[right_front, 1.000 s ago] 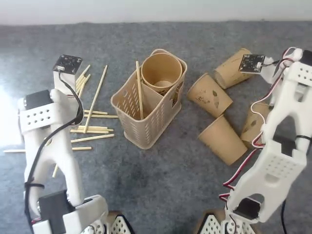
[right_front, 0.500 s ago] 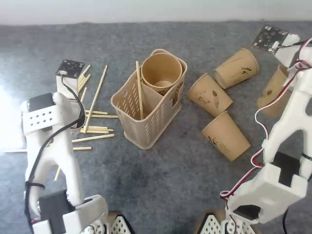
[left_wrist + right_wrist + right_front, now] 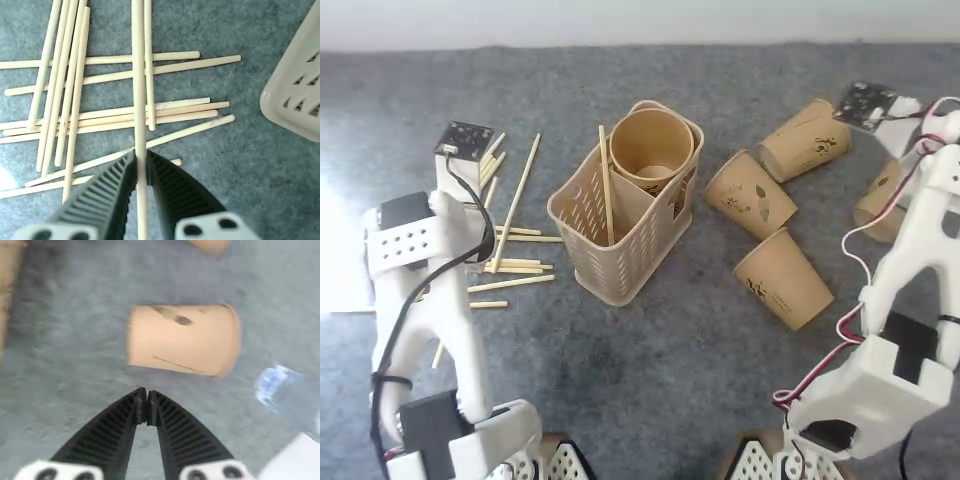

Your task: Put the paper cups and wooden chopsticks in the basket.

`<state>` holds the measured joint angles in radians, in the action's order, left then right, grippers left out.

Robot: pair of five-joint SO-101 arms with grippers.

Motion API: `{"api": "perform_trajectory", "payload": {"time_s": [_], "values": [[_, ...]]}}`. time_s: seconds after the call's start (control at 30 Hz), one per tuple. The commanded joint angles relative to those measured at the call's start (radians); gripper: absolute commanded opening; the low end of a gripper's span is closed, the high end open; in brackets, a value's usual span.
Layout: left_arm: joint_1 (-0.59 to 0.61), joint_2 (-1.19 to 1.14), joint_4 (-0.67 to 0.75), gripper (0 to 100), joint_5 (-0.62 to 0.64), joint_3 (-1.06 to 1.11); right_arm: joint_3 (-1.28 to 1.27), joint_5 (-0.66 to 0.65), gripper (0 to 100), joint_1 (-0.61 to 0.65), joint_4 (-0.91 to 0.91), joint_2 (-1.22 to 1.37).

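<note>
Grey felt-like table cover [image 3: 650, 400], pale wall strip along far edge

Item 1, basket [image 3: 610, 270]: cream, perforated, two compartments, near centre of table. From the high view: one paper cup [image 3: 652, 145] upright in the compartment towards the far side; one wooden chopstick [image 3: 607, 190] standing tilted in the other compartment. From the left wrist view: a corner of the basket wall, no contents.

Item 2, loose chopsticks [image 3: 515, 265]: scattered flat on the cover beside the basket, on the left arm's side, several crossing. Overlaps laid out in detail in the left wrist view.

Item 3, left gripper [image 3: 140, 155]: jaws closed tight on a single chopstick [image 3: 138, 100], held lengthwise across the pile. Grip legible from the wrist view; from the high view, left arm [image 3: 420, 290] standing over the pile.

Item 4, cups on their sides, right of basket: near cup [image 3: 785, 280], middle cup [image 3: 750, 195], far cup [image 3: 805, 140], all apart from the basket; fourth cup [image 3: 880, 200] partly behind right arm [image 3: 910, 280].

Item 5, right gripper [image 3: 143, 402]: jaws closed together, gripping nothing, tips just short of a cup lying sideways [image 3: 182, 340], not touching
</note>
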<state>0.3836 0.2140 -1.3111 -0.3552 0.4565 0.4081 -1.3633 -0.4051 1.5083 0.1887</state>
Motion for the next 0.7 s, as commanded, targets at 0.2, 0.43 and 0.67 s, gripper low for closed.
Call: {"api": "perform_trajectory", "payload": {"time_s": [0.2,0.43,0.67], "values": [[-0.006,0.044,0.018,1,0.009,-0.005,-0.020,0.160,13.7,-0.114,-0.484,0.124],[-0.002,0.038,0.015,1,0.011,-0.005,-0.011,0.141,14.2,-0.096,-0.533,0.248],[-0.006,0.038,0.020,1,0.064,-0.005,0.103,0.124,16.4,-0.096,-0.532,0.354]]}}
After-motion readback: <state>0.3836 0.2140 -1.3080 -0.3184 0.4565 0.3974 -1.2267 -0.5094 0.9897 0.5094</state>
